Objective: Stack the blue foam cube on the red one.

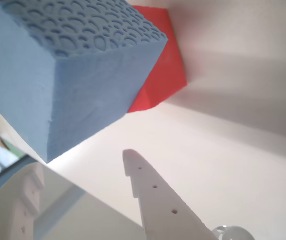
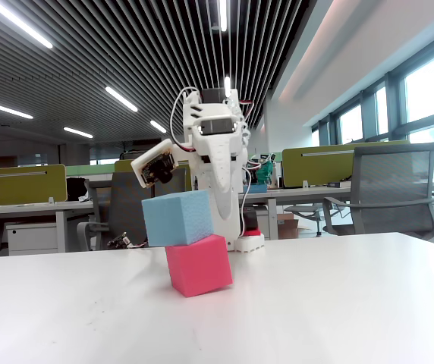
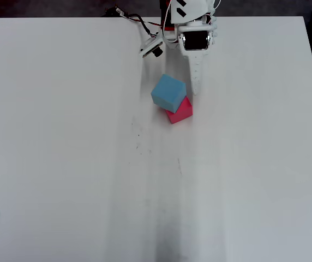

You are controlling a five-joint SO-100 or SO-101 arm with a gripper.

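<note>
Wrist view: the blue foam cube (image 1: pixel 68 75) fills the upper left, one face pebbled, overlapping the red one (image 1: pixel 163 75) behind it. One white finger (image 1: pixel 155 195) of the end effector (image 1: pixel 83 185) rises from the lower edge; the fingers stand apart and hold nothing.

Fixed view: the blue foam cube (image 2: pixel 177 218) rests on the red one (image 2: pixel 198 265), offset to the left and slightly tilted. The white arm (image 2: pixel 217 152) stands just behind the stack on the white surface (image 2: pixel 338 303).

Overhead view: the blue foam cube (image 3: pixel 168 91) covers most of the red one (image 3: pixel 182 112). The end effector's (image 3: pixel 191 87) long finger (image 3: pixel 196 73) lies just right of the blue cube, apart from it.
</note>
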